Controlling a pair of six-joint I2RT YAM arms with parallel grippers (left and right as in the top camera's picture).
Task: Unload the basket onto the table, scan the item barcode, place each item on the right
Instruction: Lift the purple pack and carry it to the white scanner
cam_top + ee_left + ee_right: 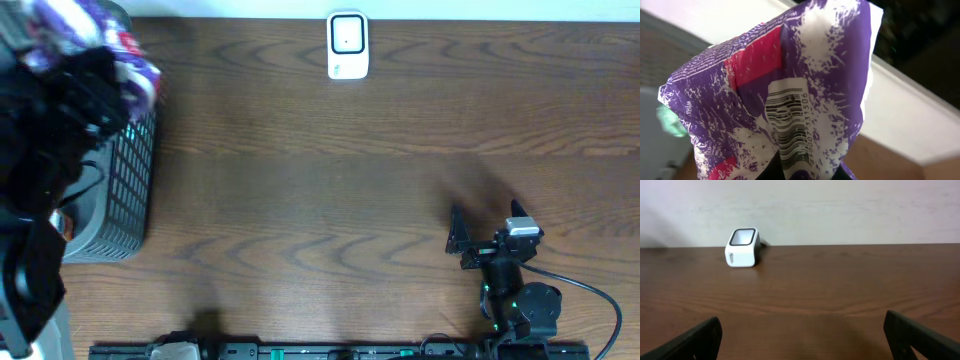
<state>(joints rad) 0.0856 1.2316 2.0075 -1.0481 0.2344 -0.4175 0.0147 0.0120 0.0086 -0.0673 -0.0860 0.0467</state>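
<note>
The item is a purple, white and pink crinkled packet [790,75], and my left gripper [807,172] is shut on its lower edge. Its barcode [786,125] faces the left wrist camera. Overhead, the packet [75,25] hangs at the far left, above the basket, with the dark left arm below it. The white scanner [347,45] stands at the table's back edge in the middle, well to the right of the packet. It also shows in the right wrist view, where the scanner [742,246] stands far off. My right gripper [487,222] stands open and holds nothing at the front right.
A grey mesh basket [125,190] stands at the table's left edge under the left arm, with something orange inside. A black cable [590,295] runs from the right arm's base. A pale wall rises behind the table.
</note>
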